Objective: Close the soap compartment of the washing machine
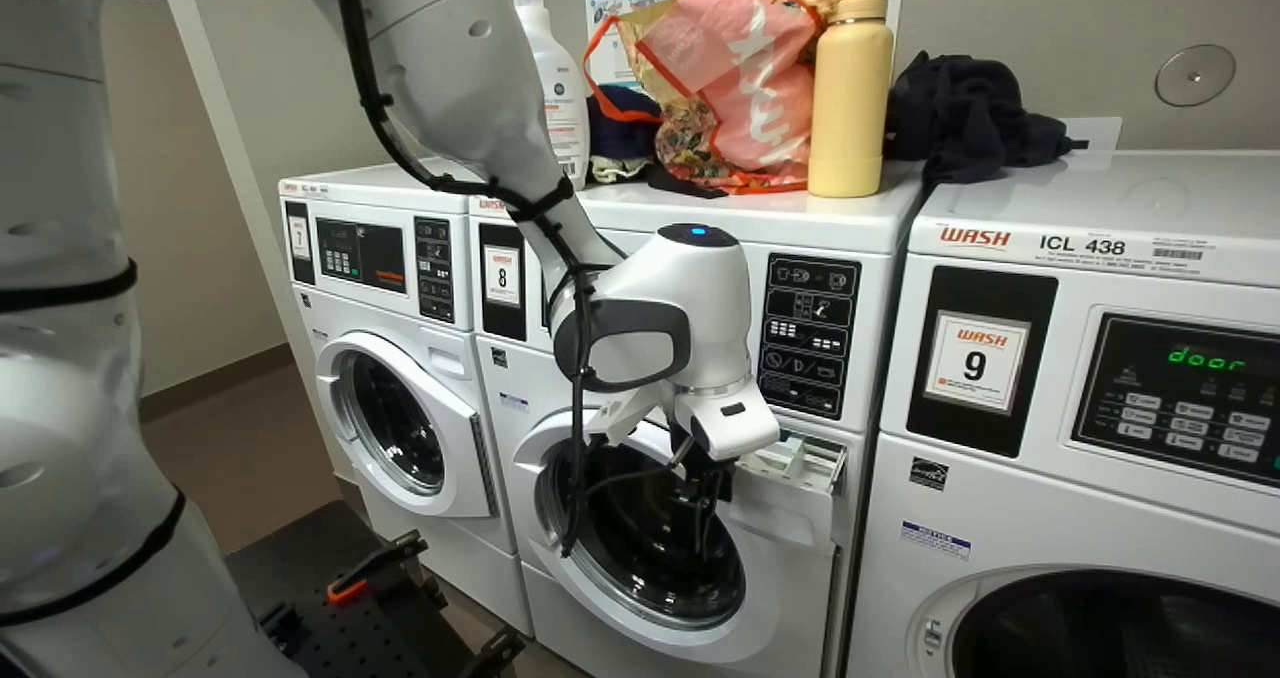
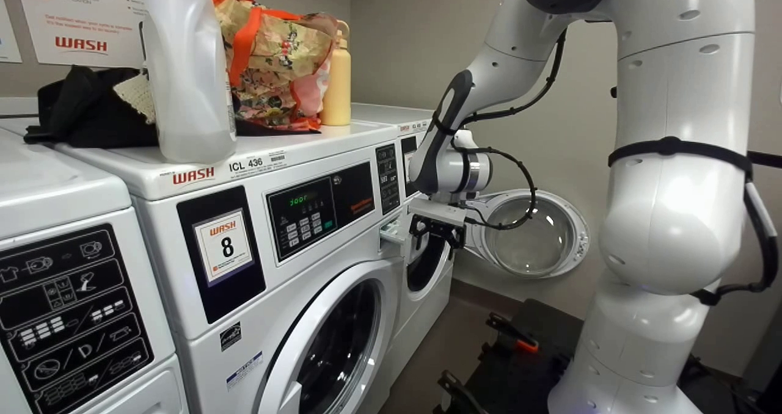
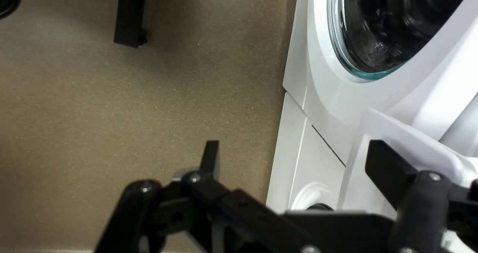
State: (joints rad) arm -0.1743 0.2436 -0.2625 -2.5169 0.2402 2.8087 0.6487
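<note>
The soap compartment [image 1: 790, 508] is a white drawer pulled out from the upper right of the white washing machine [image 2: 287, 304] marked 8. Its open top with inner dividers shows in an exterior view. The drawer also shows in the other exterior view [image 2: 394, 234] and at the right of the wrist view [image 3: 362, 186]. My gripper [image 3: 293, 144] is open and empty, pointing down just in front of the drawer front. In the wrist view its right finger overlaps the drawer front; I cannot tell whether they touch. The gripper also shows in both exterior views [image 1: 705, 518] [image 2: 438, 237].
The machine's round glass door [image 1: 650, 548] is shut below the gripper. Machine 9 [image 1: 1010, 498] stands alongside, its round door [image 2: 531, 237] swung open. A bag [image 1: 740, 78], a yellow bottle [image 1: 850, 108] and a detergent bottle [image 2: 189, 78] stand on top. A black table [image 1: 350, 618] is in front.
</note>
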